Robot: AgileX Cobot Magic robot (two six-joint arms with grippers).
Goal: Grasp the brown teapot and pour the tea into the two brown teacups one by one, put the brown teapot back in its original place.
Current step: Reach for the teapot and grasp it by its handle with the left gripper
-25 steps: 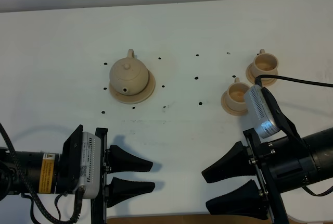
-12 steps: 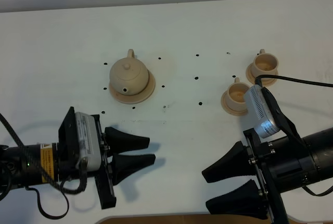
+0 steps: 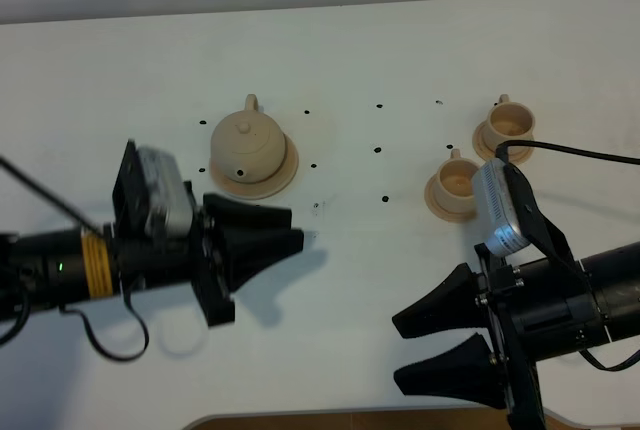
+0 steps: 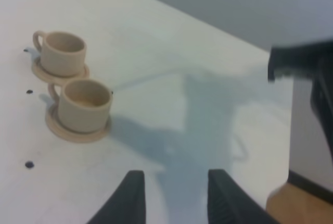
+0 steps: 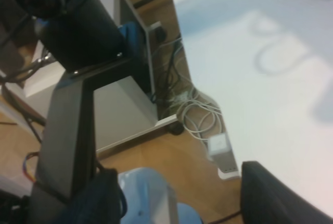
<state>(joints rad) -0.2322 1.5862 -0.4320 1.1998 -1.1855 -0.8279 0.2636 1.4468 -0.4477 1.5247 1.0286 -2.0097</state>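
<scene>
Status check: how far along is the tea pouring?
Nothing looks done: the brown teapot sits on its saucer, ungrasped. In hand: the left gripper hovers near the saucer, jaws apart, empty. Left: grasp, pour into the nearer teacup and farther teacup, return the teapot.

White table [image 3: 400, 50]; perhaps floor cables [image 5: 193, 110]
</scene>
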